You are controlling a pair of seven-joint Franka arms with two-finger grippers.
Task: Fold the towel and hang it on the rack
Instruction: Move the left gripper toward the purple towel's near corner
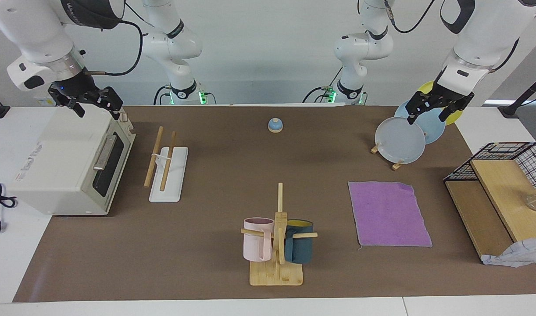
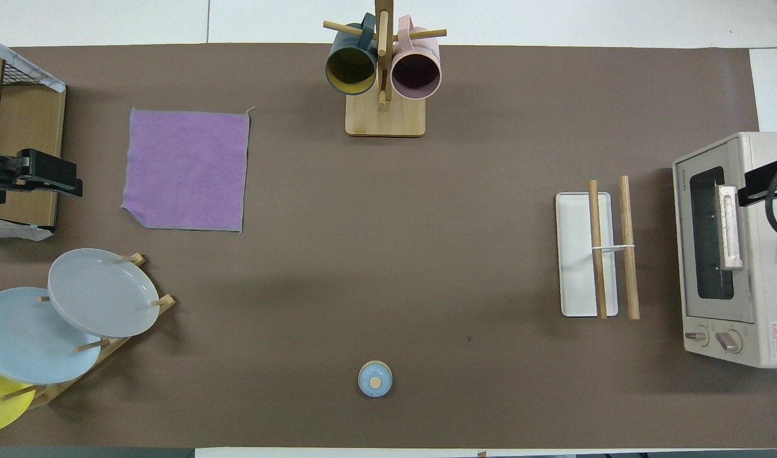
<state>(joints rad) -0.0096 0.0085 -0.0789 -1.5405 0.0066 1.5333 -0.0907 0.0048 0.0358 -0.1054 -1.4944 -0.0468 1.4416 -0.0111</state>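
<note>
Item nearest the facing camera: wooden mug tree on a bamboo base [image 1: 276, 274], one, carrying two mugs, a pale pink [image 1: 256, 245] and a dark teal [image 1: 299, 247].

Next: purple square cloth towel [image 1: 388, 213], one, lying flat and unfolded on the brown table mat [image 1: 206, 263], toward the left arm's end, with its edges roughly square to the table. It sits just farther from the robots than the wooden plate stand [image 1: 397, 165], which holds three plates: grey, light blue and yellow.

Wooden shelf with black wire basket [image 1: 498, 193], one, at the same end.

Rack of two light wooden rods on a flat white base [image 1: 167, 169], one, well apart from the towel at the right arm's end, its rods running toward and away from the robots. White toaster oven [image 1: 70, 160], one, beside it.

Small blue knobbed lid [image 1: 275, 125], one, near the robots.

Left gripper [image 1: 430, 113]: raised over its own end of the table, jaws apparently spread, empty. It is much the nearer to the towel.

Right gripper [image 1: 99, 107]: raised over the oven, open, empty, waiting.
</note>
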